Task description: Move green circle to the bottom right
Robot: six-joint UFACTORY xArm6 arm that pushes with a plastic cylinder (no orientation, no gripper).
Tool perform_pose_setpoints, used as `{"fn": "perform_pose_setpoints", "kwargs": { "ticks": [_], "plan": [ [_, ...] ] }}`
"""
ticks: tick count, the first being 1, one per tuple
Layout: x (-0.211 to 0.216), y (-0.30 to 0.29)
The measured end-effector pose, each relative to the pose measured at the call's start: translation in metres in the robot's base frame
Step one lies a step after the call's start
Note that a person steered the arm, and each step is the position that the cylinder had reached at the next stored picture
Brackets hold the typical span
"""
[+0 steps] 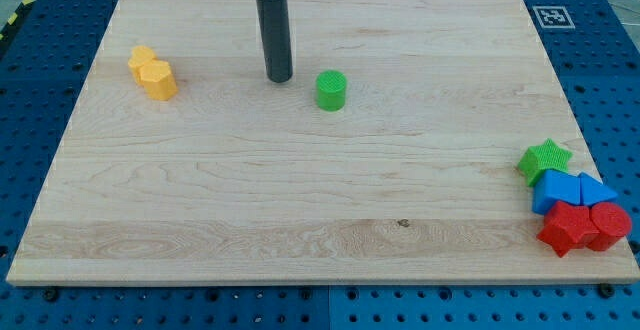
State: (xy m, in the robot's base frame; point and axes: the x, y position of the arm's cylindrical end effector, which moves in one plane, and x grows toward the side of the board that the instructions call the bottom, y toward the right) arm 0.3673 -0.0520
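Observation:
The green circle point(331, 90) is a short green cylinder standing on the wooden board point(300, 190), above the middle of the view. My tip point(279, 77) rests on the board just to the view's left of the green circle, a short gap apart and slightly higher in the view. The dark rod rises straight up from the tip to the view's top edge.
Two yellow blocks point(152, 72) sit touching at the view's upper left. At the bottom right edge a green star point(544, 159), two blue blocks point(572, 190) and two red blocks point(585, 227) are clustered. A blue pegboard table point(610, 70) surrounds the board.

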Motion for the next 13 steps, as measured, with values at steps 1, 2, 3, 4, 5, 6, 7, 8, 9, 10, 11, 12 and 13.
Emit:
{"fn": "perform_pose_setpoints", "kwargs": {
  "ticks": [1, 2, 3, 4, 5, 6, 7, 8, 9, 10, 11, 12, 13],
  "plan": [
    [0.016, 0.007],
    [0.028, 0.03],
    [0.013, 0.059],
    [0.0, 0.084],
    [0.017, 0.093],
    [0.051, 0.093],
    [0.066, 0.094],
    [0.066, 0.077],
    [0.073, 0.05],
    [0.086, 0.054],
    [0.086, 0.088],
    [0.091, 0.128],
    [0.125, 0.161]
  ]
}}
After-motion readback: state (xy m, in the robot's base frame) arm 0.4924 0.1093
